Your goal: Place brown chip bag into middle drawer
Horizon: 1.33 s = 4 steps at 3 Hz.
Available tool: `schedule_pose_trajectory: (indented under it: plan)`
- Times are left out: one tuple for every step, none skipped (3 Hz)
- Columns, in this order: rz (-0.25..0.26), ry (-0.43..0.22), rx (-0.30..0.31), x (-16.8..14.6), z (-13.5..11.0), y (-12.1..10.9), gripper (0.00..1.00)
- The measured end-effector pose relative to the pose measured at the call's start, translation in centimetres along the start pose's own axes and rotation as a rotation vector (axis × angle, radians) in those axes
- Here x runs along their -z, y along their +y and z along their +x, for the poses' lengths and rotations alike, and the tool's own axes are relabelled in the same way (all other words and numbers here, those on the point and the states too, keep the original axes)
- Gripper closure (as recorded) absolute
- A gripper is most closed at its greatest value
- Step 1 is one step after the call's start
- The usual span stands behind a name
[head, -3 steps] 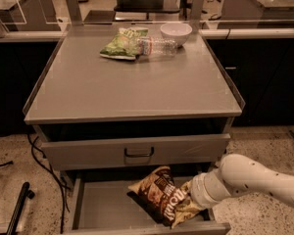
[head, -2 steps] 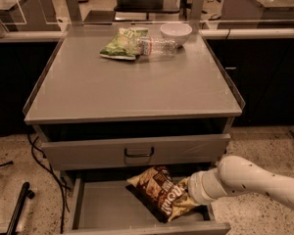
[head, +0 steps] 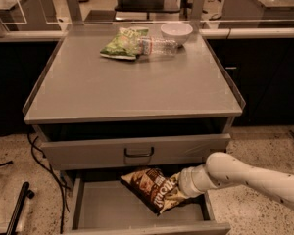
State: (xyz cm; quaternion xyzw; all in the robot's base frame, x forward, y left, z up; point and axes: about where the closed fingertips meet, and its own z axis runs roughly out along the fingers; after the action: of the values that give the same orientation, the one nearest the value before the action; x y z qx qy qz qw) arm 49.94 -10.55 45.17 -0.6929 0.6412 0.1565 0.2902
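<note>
The brown chip bag (head: 152, 186), dark brown with white lettering and a cream end, lies tilted inside the open middle drawer (head: 103, 210), its upper end under the drawer above. My gripper (head: 179, 190) comes in from the right on a white arm, inside the drawer, against the bag's cream end. The bag and the wrist hide its fingertips.
The upper drawer (head: 137, 152) with a black loop handle sits just above the open one. On the cabinet top (head: 132, 82) lie a green chip bag (head: 121, 43), a clear water bottle (head: 157, 46) and a white bowl (head: 176, 32). Black cables (head: 39, 155) and a black pole (head: 17, 208) are at the left.
The bag and my gripper have moved left and deeper into the open drawer; the bag now lies lower and reaches under the upper drawer.
</note>
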Motion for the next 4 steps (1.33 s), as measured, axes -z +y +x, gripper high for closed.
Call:
schedule_pose_trajectory:
  plan:
    - [-0.024, -0.032, 0.024, -2.5, 0.0, -0.8, 1.00]
    - [-0.028, -0.048, 0.050, -4.0, -0.4, -1.1, 1.00]
    - [0.015, 0.006, 0.078, -3.9, -1.0, -0.7, 1.00]
    - [0.054, 0.076, 0.075, -4.3, -1.5, 1.7, 1.00]
